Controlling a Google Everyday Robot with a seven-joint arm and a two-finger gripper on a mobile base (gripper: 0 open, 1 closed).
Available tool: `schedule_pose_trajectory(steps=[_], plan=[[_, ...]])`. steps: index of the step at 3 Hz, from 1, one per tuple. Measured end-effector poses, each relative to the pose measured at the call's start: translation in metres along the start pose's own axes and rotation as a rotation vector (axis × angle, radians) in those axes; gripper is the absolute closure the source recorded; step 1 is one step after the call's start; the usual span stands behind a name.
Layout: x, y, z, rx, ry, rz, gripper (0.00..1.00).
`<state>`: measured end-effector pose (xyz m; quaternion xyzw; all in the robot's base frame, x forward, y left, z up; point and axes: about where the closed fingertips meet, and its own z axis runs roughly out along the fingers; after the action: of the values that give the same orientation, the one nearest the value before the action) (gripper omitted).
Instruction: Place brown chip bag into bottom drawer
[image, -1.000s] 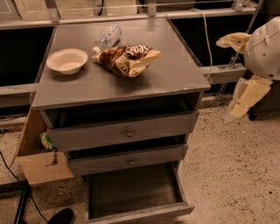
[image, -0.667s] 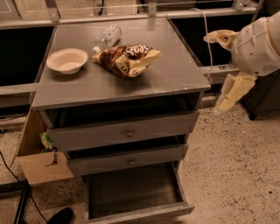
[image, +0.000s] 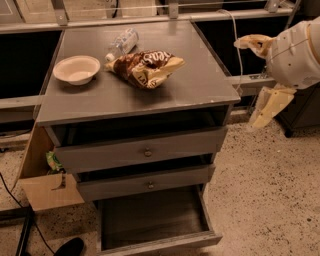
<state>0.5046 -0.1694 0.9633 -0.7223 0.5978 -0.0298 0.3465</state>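
Note:
The brown chip bag (image: 145, 67) lies on its side on top of the grey cabinet (image: 200, 90), just behind the middle. The bottom drawer (image: 150, 217) is pulled out, and its dark wood-grain floor has nothing on it. My gripper (image: 247, 84) hangs in the air off the cabinet's right edge, well above top height and well to the right of the bag. Its two pale fingers (image: 267, 105) are spread wide, with nothing between them.
A white bowl (image: 76, 68) and a clear plastic bottle (image: 121, 44) sit on the top to the left of and behind the bag. The two knobbed drawers (image: 145, 152) are slightly out. A cardboard box (image: 47, 190) with a green packet (image: 52, 161) stands at the left.
My gripper has moved left, closer to the cabinet's right edge. The bag, bowl, bottle and drawers have not moved.

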Motion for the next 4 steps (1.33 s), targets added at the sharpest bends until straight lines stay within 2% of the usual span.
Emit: schedule_pose_trajectory(steps=[2, 3, 4], plan=[[-0.021, -0.021, 0.024, 0.087, -0.06, -0.188, 0.0], [-0.031, -0.039, 0.042, 0.118, -0.076, -0.263, 0.0], [-0.038, -0.059, 0.065, 0.142, -0.054, -0.32, 0.0]])
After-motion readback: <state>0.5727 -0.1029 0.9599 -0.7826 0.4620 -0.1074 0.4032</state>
